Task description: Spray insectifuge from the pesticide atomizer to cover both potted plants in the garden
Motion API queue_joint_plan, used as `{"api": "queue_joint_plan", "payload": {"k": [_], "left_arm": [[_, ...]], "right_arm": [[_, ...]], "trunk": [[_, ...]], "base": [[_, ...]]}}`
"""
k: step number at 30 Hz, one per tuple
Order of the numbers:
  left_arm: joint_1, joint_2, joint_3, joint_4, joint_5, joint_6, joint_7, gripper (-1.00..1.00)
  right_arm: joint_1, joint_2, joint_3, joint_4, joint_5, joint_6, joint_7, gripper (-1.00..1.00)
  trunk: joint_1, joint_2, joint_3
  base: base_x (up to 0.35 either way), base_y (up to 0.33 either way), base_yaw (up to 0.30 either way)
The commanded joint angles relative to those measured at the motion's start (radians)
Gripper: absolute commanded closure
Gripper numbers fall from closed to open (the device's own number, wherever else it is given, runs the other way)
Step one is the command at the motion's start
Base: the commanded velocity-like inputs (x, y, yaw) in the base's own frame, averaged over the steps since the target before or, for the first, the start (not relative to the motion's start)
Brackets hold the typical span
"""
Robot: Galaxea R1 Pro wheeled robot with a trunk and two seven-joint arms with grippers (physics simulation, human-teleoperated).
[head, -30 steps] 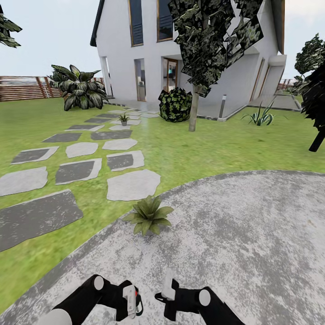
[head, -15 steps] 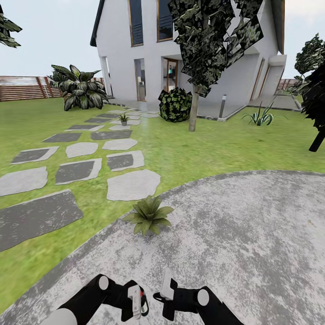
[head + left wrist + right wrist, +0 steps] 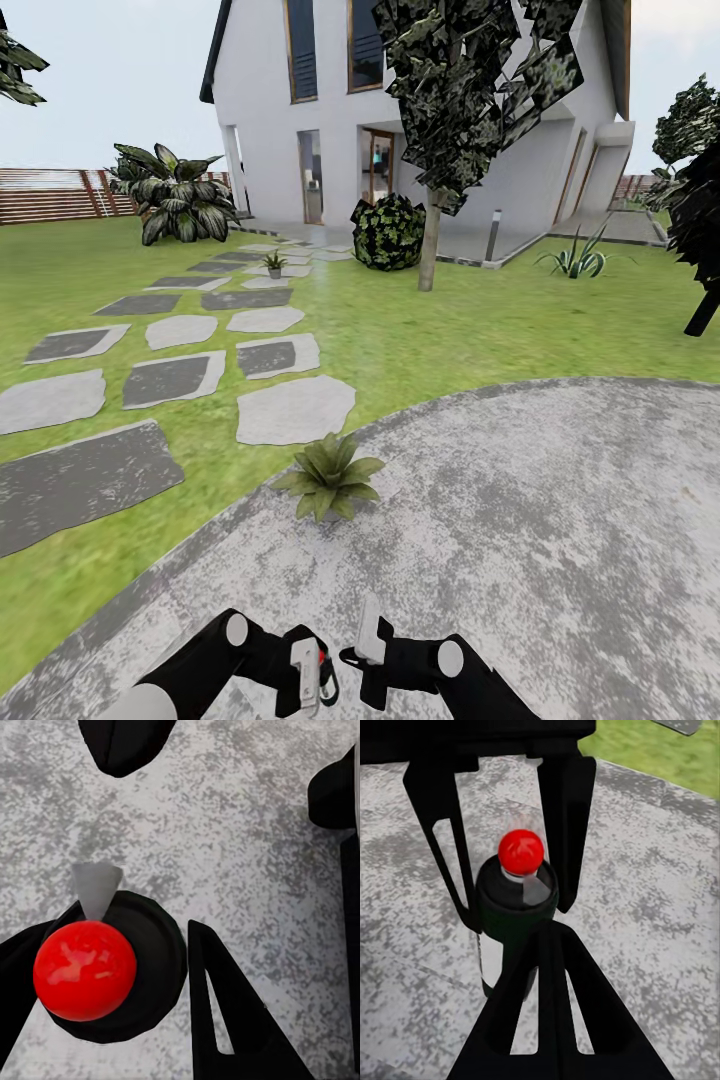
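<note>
Left wrist view: the left tool [image 3: 112, 975] pinches the pesticide atomizer [image 3: 86, 970] between its fingers.

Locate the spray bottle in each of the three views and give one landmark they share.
Head view: the spray bottle sits at the bottom edge, in the left gripper.
Left wrist view: seen from above, its red top at lower left.
Right wrist view: centre, upright between dark fingers.
Shared landmark: the mottled grey paving beneath it.
</note>
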Motion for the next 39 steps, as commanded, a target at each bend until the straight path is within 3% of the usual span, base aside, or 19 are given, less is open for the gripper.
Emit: {"api": "queue_joint_plan", "payload": {"k": [1, 15, 24, 31, 39], "left_arm": [[0.0, 0.0, -0.003, -0.002, -0.005, -0.005, -0.001, 1.0], [0.0, -0.031, -0.004, -0.001, -0.005, -0.007, -0.002, 1.0], [-0.002, -0.036, -0.005, -0.001, -0.005, -0.007, -0.002, 1.0], [-0.002, -0.035, -0.004, -0.002, -0.005, -0.006, -0.002, 1.0], [0.003, -0.008, -0.003, 0.008, -0.011, -0.004, -0.001, 1.0]], "right_arm": [[0.0, 0.0, -0.001, -0.001, 0.009, -0.005, 0.0, 1.0], [0.0, 0.0, -0.001, -0.001, 0.009, -0.005, 0.0, 1.0], [0.0, 0.0, -0.001, -0.001, 0.009, -0.005, 0.0, 1.0], [0.0, 0.001, -0.001, -0.001, 0.009, -0.005, 0.0, 1.0], [0.0, 0.0, -0.001, -0.001, 0.009, -0.006, 0.0, 1.0]], "trunk": [[0.0, 0.0, -0.001], [0.0, 0.0, -0.001], [0.0, 0.0, -0.001], [0.0, 0.0, -0.001], [0.0, 0.0, -0.001]], "base": [[0.0, 0.0, 0.0], [0.0, 0.0, 0.0], [0.0, 0.0, 0.0], [0.0, 0.0, 0.0], [0.0, 0.0, 0.0]]}}
